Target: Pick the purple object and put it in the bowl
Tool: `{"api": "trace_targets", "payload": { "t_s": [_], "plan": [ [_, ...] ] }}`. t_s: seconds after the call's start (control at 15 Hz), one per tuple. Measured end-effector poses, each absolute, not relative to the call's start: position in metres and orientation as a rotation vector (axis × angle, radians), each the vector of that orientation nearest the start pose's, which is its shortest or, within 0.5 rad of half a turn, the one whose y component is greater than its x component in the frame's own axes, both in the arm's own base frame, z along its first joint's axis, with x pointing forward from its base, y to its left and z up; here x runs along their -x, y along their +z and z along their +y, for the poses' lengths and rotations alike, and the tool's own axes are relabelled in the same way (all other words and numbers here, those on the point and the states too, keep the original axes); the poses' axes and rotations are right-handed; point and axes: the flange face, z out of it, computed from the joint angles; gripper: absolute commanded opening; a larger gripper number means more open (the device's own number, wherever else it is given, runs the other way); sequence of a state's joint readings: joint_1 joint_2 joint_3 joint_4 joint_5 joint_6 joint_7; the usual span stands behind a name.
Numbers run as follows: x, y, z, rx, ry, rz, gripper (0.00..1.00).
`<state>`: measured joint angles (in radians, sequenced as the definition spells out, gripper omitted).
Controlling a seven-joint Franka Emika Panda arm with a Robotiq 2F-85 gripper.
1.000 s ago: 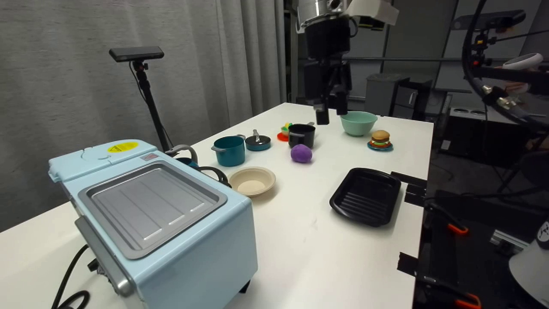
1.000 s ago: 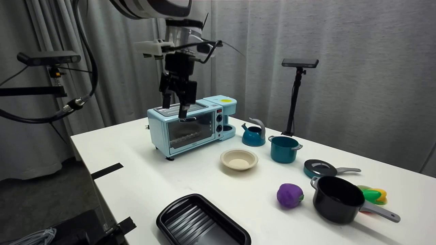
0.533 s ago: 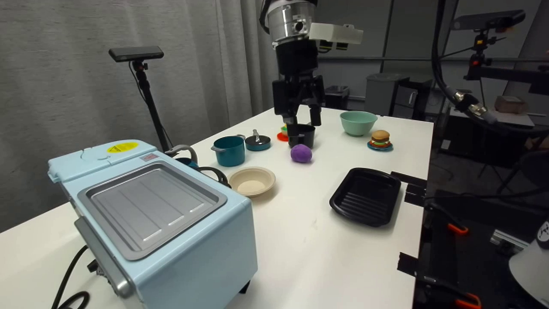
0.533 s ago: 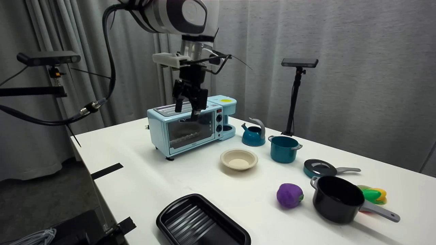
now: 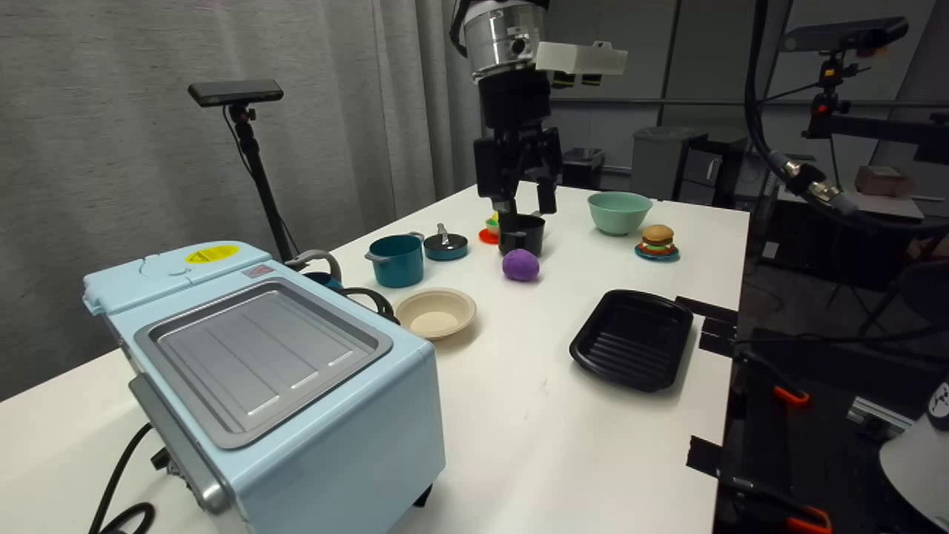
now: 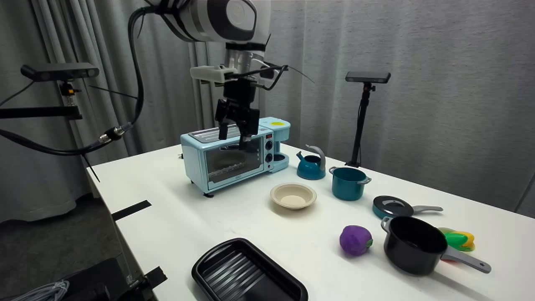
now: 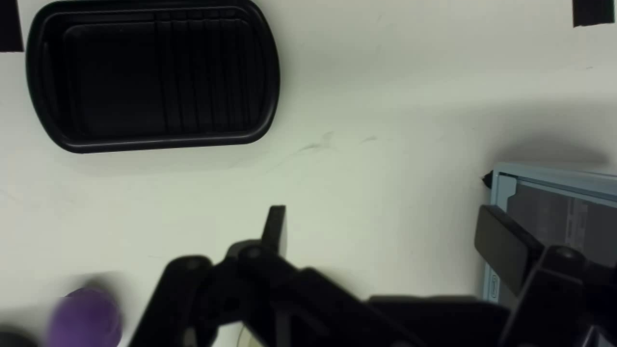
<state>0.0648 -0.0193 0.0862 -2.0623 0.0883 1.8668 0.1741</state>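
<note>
The purple object (image 5: 520, 265) is small and rounded, with a green tip (image 6: 369, 243). It lies on the white table in front of a black pot, and shows at the lower left of the wrist view (image 7: 87, 318), outside the jaws. The tan bowl (image 5: 437, 324) stands between the purple object and the toaster oven, with nothing in it; it also shows in an exterior view (image 6: 293, 197). Only a sliver of it shows in the wrist view (image 7: 247, 340). My gripper (image 7: 385, 226) hangs high above the table, fingers wide apart, with nothing between them; it shows in both exterior views (image 5: 528, 216) (image 6: 233, 138).
A blue toaster oven (image 6: 234, 154) stands beside the bowl. A black ridged tray (image 5: 634, 337) lies near the table edge. A black pot (image 6: 413, 246), a small pan (image 6: 393, 207), a teal pot (image 6: 347, 184) and a kettle (image 6: 311, 166) stand behind. A mint-green bowl (image 5: 620, 213) and toy burger (image 5: 657, 241) are farther off.
In the exterior views my open gripper has shifted across above the table and come a little lower in the picture, mostly in the first half second. The objects have not moved.
</note>
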Motion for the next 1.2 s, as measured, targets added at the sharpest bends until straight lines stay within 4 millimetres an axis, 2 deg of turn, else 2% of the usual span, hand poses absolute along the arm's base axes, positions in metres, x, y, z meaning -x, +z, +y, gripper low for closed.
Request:
{"api": "trace_targets", "payload": {
  "t_s": [0.13, 0.27, 0.6, 0.93, 1.2],
  "plan": [
    [-0.523, 0.424, 0.063, 3.123, 0.291, 0.113, 1.0],
    [-0.536, 0.418, 0.032, 3.156, 0.289, 0.17, 1.0],
    [-0.592, 0.391, -0.036, 3.159, 0.265, 0.346, 1.0],
    [-0.648, 0.341, -0.069, 3.151, 0.289, 0.474, 1.0],
    [-0.682, 0.295, -0.091, 3.152, 0.311, 0.585, 1.0]
  ]
}}
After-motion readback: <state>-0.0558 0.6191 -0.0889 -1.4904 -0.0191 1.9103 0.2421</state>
